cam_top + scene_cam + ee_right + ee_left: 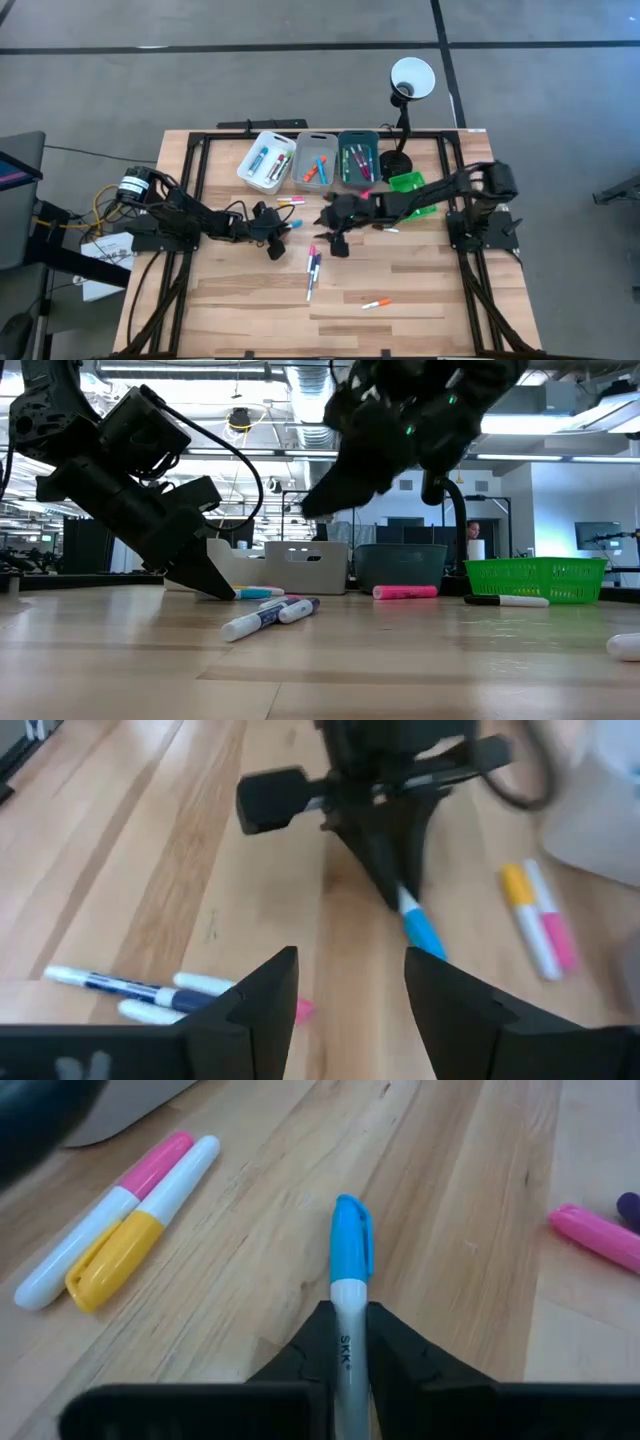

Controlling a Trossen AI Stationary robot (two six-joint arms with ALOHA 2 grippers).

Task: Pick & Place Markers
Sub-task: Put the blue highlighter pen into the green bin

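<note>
- At the left of the high view, the left gripper (277, 240) is seen low over the light wooden slatted table (420, 300), its two dark fingers clamped on a white-barrelled marker with a blue cap (349, 1280), whose capped end lies on the wood.
- Just beside it, toward the upper left of the left wrist view, a white marker with a yellow cap (130, 1250) and a white marker with a pink cap (110, 1210) are shown lying side by side, touching.
- At the centre of the high view, several loose markers (313, 268) are scattered on the table.
- Along the table's upper edge, a white plastic bin (266, 161), a grey plastic bin (317, 160) and a teal plastic bin (358, 158) are lined up, each holding markers.
- Right of centre, the right gripper (335, 240) is held above the table with its fingers spread apart and nothing between them.
- A green mesh basket (408, 183) is placed at the right.
</note>
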